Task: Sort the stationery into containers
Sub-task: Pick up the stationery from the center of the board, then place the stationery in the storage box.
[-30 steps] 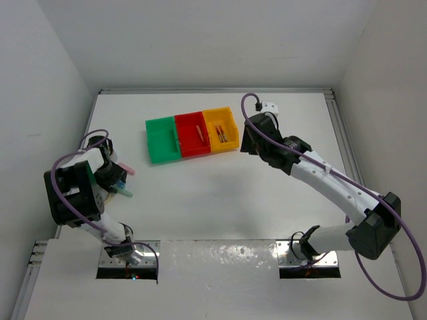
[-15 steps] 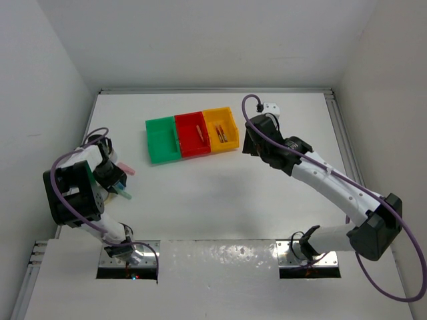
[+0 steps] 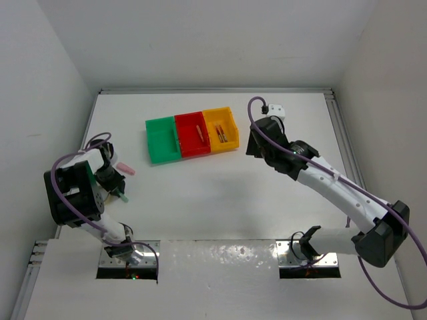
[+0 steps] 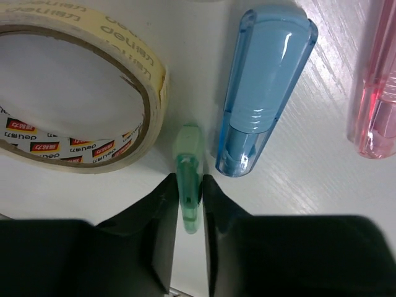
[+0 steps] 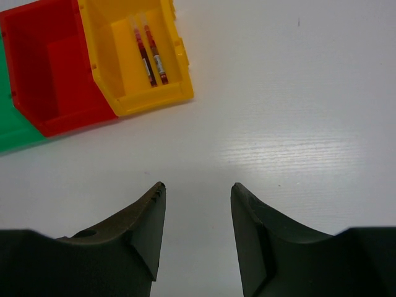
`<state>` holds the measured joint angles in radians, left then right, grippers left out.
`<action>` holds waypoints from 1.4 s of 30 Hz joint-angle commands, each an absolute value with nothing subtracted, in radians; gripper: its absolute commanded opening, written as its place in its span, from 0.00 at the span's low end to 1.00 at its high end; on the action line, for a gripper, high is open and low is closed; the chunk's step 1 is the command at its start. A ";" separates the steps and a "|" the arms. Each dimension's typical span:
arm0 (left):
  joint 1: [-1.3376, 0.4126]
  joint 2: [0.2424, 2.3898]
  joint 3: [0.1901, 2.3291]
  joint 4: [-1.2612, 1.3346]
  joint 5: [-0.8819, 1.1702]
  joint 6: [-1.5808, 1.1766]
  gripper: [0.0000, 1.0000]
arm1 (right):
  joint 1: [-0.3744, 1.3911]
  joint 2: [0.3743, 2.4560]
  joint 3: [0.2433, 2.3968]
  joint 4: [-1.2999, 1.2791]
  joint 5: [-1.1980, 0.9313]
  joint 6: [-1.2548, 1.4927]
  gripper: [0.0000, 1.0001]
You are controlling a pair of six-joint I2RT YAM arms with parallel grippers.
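A white tabletop (image 3: 200, 200) between plain white walls carries three joined bins in a row, green (image 3: 160, 143), red (image 3: 187, 143) and yellow (image 3: 230, 145); the loose stationery lies well apart from them, near the left arm. The left gripper (image 4: 189, 185) is clamped on a thin green pen (image 4: 187, 148), whose long axis runs straight out between the jaws; a tape roll (image 4: 80, 28) lies just beside it on one side, a blue stick (image 4: 263, 93) on the other. The right gripper (image 5: 198, 192), jaws apart and empty, hovers much nearer the bins.
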<state>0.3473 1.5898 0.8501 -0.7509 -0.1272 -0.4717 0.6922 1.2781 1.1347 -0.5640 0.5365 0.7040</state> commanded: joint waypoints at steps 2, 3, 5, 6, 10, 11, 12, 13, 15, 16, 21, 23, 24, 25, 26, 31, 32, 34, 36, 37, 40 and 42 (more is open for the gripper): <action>0.359 1.582 0.848 -0.722 -0.146 -0.459 0.09 | 0.703 1.235 1.115 -0.552 0.566 0.699 0.46; 0.357 1.582 0.850 -0.724 -0.143 -0.460 0.05 | 0.703 1.224 1.114 -0.551 0.569 0.699 0.46; 0.364 1.575 0.859 -0.736 -0.138 -0.460 0.00 | 0.701 1.213 1.101 -0.549 0.578 0.700 0.46; 0.364 1.569 0.867 -0.747 -0.134 -0.459 0.00 | 0.703 1.207 1.095 -0.545 0.581 0.701 0.46; 0.365 1.551 0.955 -0.863 -0.097 -0.451 0.00 | 0.703 1.174 1.069 -0.529 0.589 0.703 0.46; 0.364 1.548 1.012 -0.888 -0.071 -0.448 0.00 | 0.703 1.170 1.066 -0.526 0.594 0.703 0.46; 0.365 1.543 1.043 -0.916 -0.057 -0.448 0.00 | 0.704 1.166 1.063 -0.523 0.594 0.701 0.46; 0.361 1.534 1.073 -0.961 -0.043 -0.445 0.00 | 0.703 1.160 1.057 -0.511 0.594 0.701 0.46; 0.350 1.528 1.169 -1.005 -0.015 -0.440 0.00 | 0.703 1.152 1.048 -0.503 0.597 0.698 0.46; 0.344 1.526 1.198 -1.040 -0.009 -0.437 0.00 | 0.701 1.146 1.043 -0.491 0.598 0.695 0.46; 0.281 1.520 1.391 -1.086 0.061 -0.413 0.00 | 0.693 1.123 1.029 -0.476 0.601 0.673 0.47; 0.204 1.529 1.442 -1.034 0.142 -0.402 0.00 | 0.687 1.114 1.023 -0.474 0.601 0.666 0.47; 0.134 1.548 1.480 -0.990 0.194 -0.400 0.00 | 0.681 1.111 1.014 -0.471 0.600 0.663 0.47; 0.094 1.558 1.494 -0.964 0.221 -0.400 0.00 | 0.677 1.108 1.006 -0.465 0.600 0.663 0.47; 0.056 1.572 1.508 -0.939 0.238 -0.400 0.00 | 0.673 1.098 0.991 -0.453 0.594 0.658 0.47; -0.178 1.679 1.566 -0.727 0.274 -0.434 0.00 | 0.669 1.072 0.931 -0.414 0.588 0.661 0.47; -0.198 1.702 1.580 -0.710 0.282 -0.448 0.00 | 0.669 1.065 0.913 -0.408 0.586 0.661 0.47; -0.247 1.791 1.630 -0.677 0.278 -0.477 0.00 | 0.667 1.055 0.901 -0.407 0.589 0.661 0.47; -0.284 1.873 1.673 -0.654 0.238 -0.479 0.00 | 0.663 1.043 0.882 -0.405 0.597 0.663 0.47; -0.294 1.897 1.687 -0.647 0.226 -0.474 0.00 | 0.660 1.039 0.871 -0.406 0.598 0.661 0.47; -0.318 1.997 1.752 -0.650 0.173 -0.468 0.00 | 0.657 1.020 0.858 -0.410 0.609 0.652 0.47; -0.324 2.040 1.775 -0.655 0.132 -0.471 0.00 | 0.655 1.006 0.850 -0.417 0.612 0.652 0.47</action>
